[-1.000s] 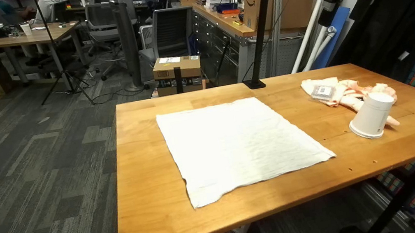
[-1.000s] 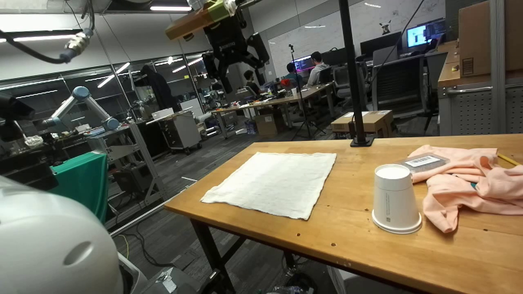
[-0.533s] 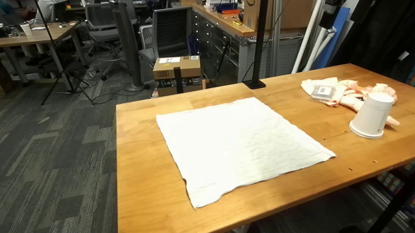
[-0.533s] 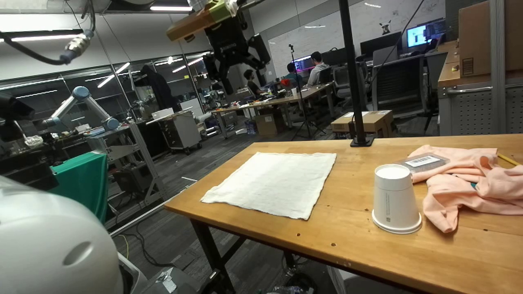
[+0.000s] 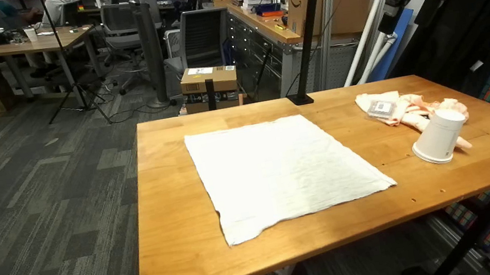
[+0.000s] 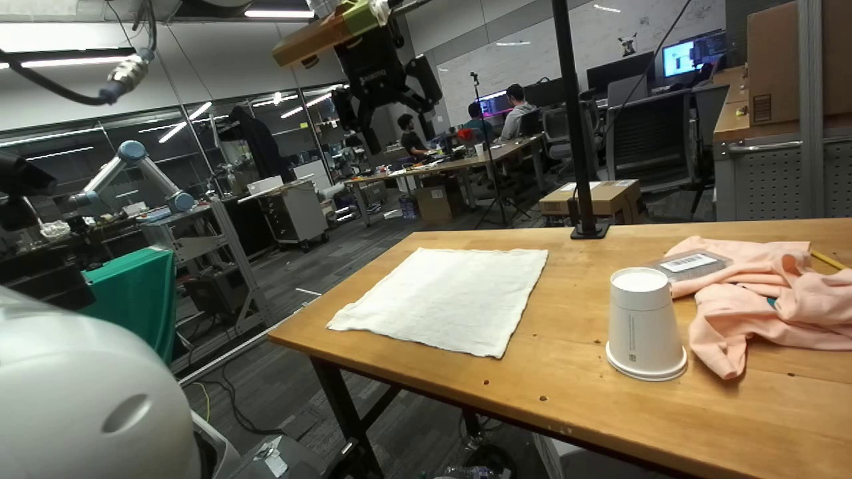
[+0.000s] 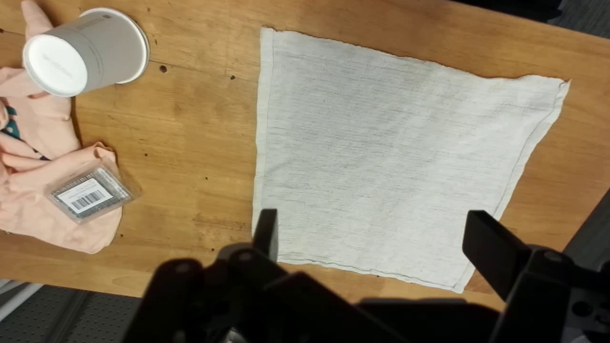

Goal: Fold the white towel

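The white towel lies flat and spread out on the wooden table, seen in both exterior views and in the wrist view. It is roughly square, with one wavy edge and a slightly turned corner. My gripper is open and empty, high above the table, in both exterior views. In the wrist view the gripper has its fingers wide apart, with the towel far below them. The left finger covers part of one towel edge there. Nothing touches the towel.
An upside-down white paper cup stands beside the towel on the wooden table. A crumpled peach cloth lies behind it, with a clear labelled packet on it. A black pole rises from the table's far edge.
My gripper has shifted very slightly to the right in both exterior views and stays open. The towel, cup and peach cloth have not moved.
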You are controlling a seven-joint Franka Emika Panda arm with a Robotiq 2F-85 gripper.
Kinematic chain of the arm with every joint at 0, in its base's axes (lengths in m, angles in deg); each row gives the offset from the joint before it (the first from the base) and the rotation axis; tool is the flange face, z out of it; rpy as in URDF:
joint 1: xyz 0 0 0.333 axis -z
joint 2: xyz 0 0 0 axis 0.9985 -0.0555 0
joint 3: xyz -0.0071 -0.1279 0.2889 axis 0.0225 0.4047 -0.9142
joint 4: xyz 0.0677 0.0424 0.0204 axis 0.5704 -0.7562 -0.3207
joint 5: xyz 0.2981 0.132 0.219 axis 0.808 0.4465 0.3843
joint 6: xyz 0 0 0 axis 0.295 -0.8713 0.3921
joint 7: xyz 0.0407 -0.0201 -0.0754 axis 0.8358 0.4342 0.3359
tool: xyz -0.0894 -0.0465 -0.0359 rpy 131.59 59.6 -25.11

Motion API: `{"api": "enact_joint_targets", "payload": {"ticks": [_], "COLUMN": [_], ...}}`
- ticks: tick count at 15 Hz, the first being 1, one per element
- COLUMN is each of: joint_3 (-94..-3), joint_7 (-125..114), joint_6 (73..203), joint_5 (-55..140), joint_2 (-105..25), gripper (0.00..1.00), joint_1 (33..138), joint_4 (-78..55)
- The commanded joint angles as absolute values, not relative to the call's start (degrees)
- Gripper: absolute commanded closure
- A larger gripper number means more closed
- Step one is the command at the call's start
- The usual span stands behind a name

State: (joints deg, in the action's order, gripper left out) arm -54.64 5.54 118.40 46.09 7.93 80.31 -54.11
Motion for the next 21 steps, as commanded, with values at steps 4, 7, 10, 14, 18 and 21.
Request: {"api": "enact_joint_targets", "payload": {"ticks": [4,7,10,14,18,21], "joint_3": [-54.8,-54.8,-54.8,-54.8,-54.8,-54.1], "joint_7": [5.6,5.6,5.6,5.6,5.4,7.8], "joint_6": [118.3,118.3,118.3,118.3,118.6,120.1], "joint_5": [46.2,46.2,46.2,46.2,45.9,46.3], "joint_2": [7.9,7.9,7.9,7.9,7.5,3.5], "gripper": [0.00,0.00,0.00,0.00,0.00,0.00], "joint_1": [80.5,80.5,80.5,80.5,80.7,80.2], "joint_4": [-54.0,-54.0,-54.0,-54.0,-54.3,-56.2]}}
